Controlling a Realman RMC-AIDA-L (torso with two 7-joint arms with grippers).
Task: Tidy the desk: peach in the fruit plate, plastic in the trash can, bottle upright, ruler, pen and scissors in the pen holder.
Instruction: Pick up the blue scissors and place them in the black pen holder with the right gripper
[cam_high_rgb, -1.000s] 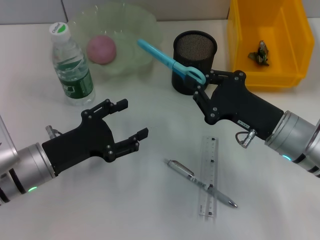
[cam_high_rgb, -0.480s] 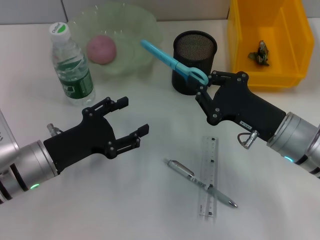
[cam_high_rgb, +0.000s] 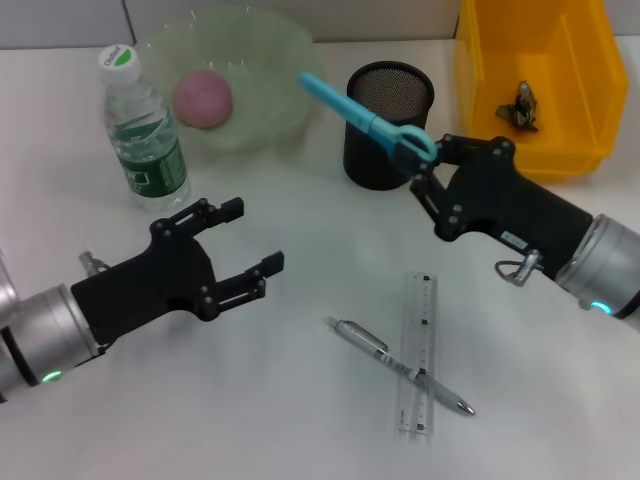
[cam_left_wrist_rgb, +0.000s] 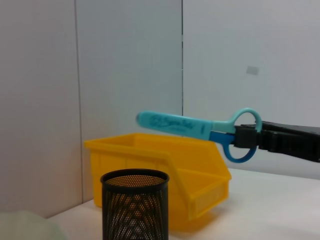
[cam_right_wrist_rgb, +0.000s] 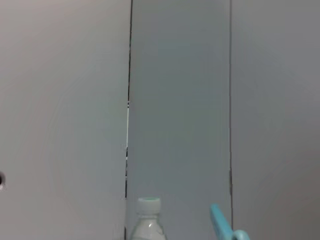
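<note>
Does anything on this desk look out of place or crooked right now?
Yes. A pen lies slantwise across a ruler on the bare table, outside the black mesh holder. The right gripper holds blue scissors tilted in the air above the holder, not yet inside. The bottle stands upright.

black mesh pen holder (cam_high_rgb: 389, 124), glossy plastic scissors (cam_high_rgb: 366, 122)

I can read almost nothing here. The bottle (cam_high_rgb: 141, 122) carries a green and white label with print too small to read. The scissors (cam_left_wrist_rgb: 200, 129) show dark lettering along their sheath, illegible to me. The ruler (cam_high_rgb: 418, 353) has graduation marks, no readable numbers.
</note>
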